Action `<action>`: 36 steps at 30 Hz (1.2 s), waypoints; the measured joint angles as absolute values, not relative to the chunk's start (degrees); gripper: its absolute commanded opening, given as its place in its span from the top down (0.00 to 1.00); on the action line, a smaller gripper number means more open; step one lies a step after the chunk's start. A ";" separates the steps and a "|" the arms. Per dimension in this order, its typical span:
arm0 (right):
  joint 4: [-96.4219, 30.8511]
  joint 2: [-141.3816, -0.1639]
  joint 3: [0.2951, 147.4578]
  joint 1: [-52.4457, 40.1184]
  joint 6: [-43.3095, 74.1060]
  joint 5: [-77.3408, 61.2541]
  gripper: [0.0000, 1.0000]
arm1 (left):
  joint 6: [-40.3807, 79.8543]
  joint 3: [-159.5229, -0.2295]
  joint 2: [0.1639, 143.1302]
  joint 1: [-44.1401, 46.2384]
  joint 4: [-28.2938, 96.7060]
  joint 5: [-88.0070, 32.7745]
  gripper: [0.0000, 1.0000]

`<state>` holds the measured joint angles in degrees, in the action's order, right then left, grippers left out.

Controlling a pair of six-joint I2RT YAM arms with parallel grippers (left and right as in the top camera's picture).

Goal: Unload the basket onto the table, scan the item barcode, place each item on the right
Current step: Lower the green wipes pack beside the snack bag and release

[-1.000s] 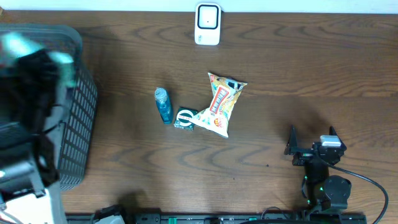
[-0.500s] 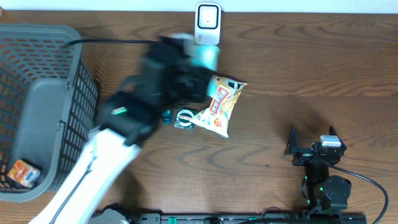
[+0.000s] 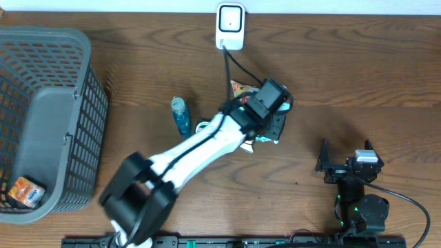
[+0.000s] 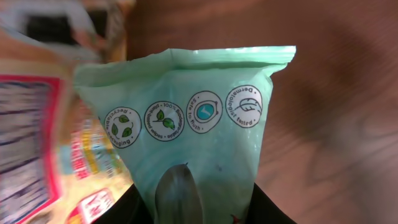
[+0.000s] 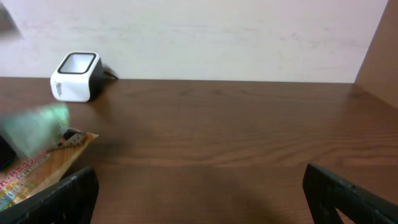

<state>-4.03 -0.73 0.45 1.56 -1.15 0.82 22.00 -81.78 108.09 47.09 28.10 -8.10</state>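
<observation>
My left end effector (image 3: 274, 125) pinches the green pouch (image 4: 199, 124) mid-worktop, its long axis running out from the fingers. The scanner (image 3: 229, 26) lies beyond it at the far edge. My right end effector (image 3: 346, 147) is spread, farther off.

Quick tally from where I'm standing: two arms, a left arm (image 3: 200, 148) and a right arm (image 3: 353, 180). One scanner (image 3: 229, 26). One basket (image 3: 48, 41) with exactly one little box (image 3: 26, 192) in it. Then one blue bottle (image 3: 180, 115), one snack bag (image 3: 240, 88), one small teal packet (image 3: 202, 128) that's half hidden, and one green pouch (image 4: 199, 124) with four round badges printed on it.
</observation>
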 measured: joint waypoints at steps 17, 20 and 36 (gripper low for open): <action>-4.03 -0.73 0.45 1.56 -1.15 0.82 0.01 | 20.69 -81.80 114.63 47.46 26.41 -6.63 0.11; -4.03 -0.73 0.45 1.56 -1.15 0.84 0.01 | 20.23 -81.80 110.85 47.46 28.42 -4.93 0.07; -4.03 -0.73 0.45 1.56 -1.15 0.82 0.01 | 18.83 -84.90 73.65 27.07 41.67 12.03 0.05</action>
<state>-4.03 -0.73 0.45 1.56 -1.15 0.82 18.83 -84.90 73.65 27.07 41.67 12.03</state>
